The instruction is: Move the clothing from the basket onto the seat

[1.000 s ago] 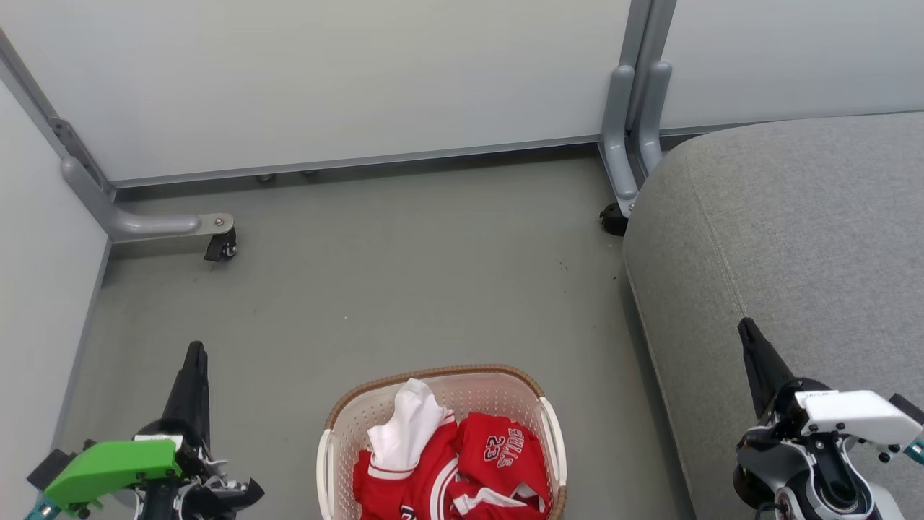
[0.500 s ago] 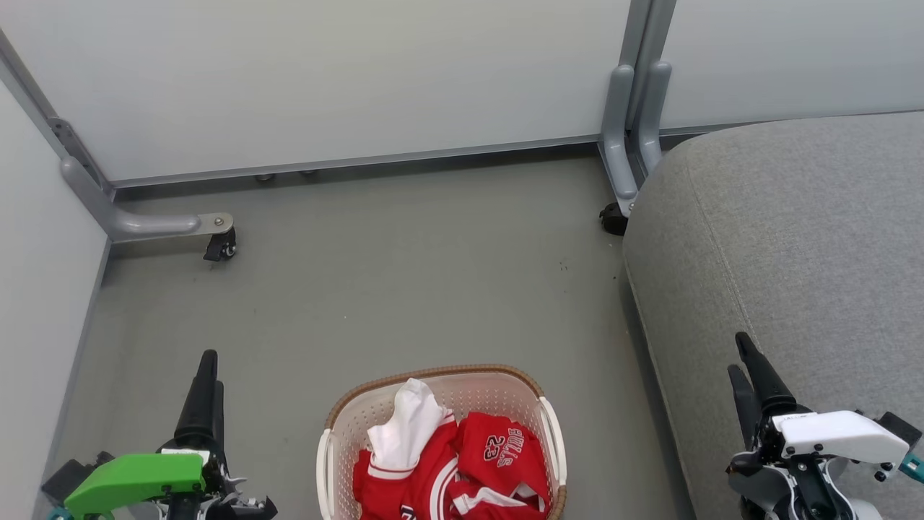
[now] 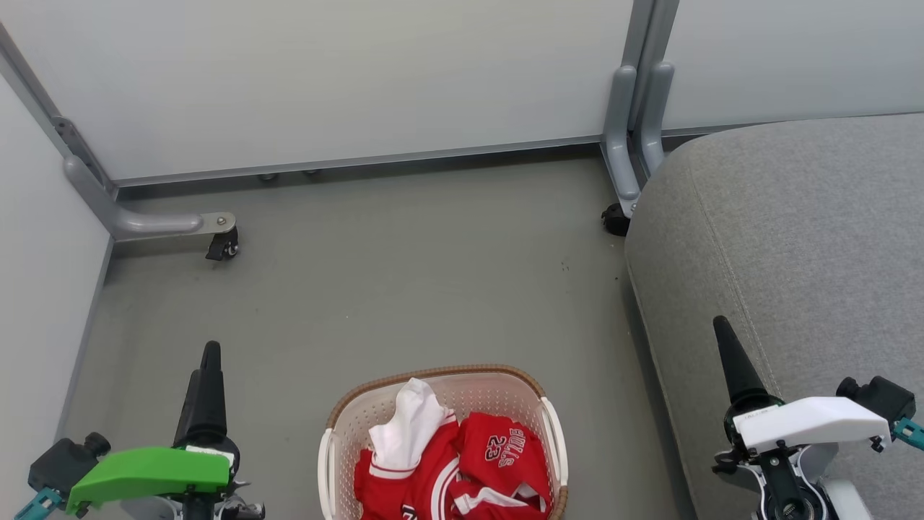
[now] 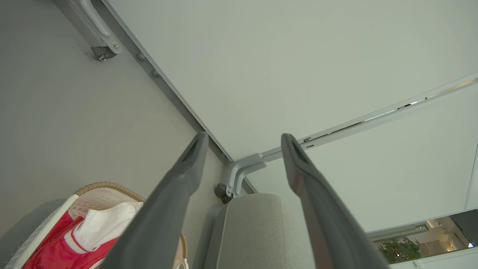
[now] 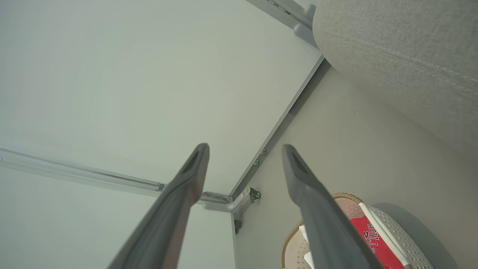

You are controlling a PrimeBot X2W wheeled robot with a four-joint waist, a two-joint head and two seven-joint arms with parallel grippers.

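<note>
The cream basket point(image 3: 339, 433) with its brown rim sits on the floor at the bottom centre, and the red and white clothing point(image 3: 498, 455) is heaped inside with "BULLS 23" facing up. The light-grey seat point(image 3: 794, 231) fills the right side. My left gripper point(image 3: 210, 361) hangs left of the basket, pointing up the view, apart from it. My right gripper point(image 3: 723, 336) hovers over the seat's front-left edge. In the wrist views the left gripper point(image 4: 243, 137) and right gripper point(image 5: 244, 147) stand open and hold nothing. Each wrist view also catches the basket point(image 4: 97, 186) point(image 5: 403, 239), clothing point(image 4: 101, 224) point(image 5: 369, 235) and seat point(image 4: 250, 228) point(image 5: 410, 45).
Pale partition walls close off the back and left. Their grey metal legs end in black casters point(image 3: 221, 248) point(image 3: 613, 219) on the grey floor point(image 3: 404, 274). Open floor lies between the basket and the back wall.
Both wrists have turned, so each gripper's fingers now line up edge-on. The right gripper has shifted a little left and up the view; the left one a little right. Basket and clothing are unmoved.
</note>
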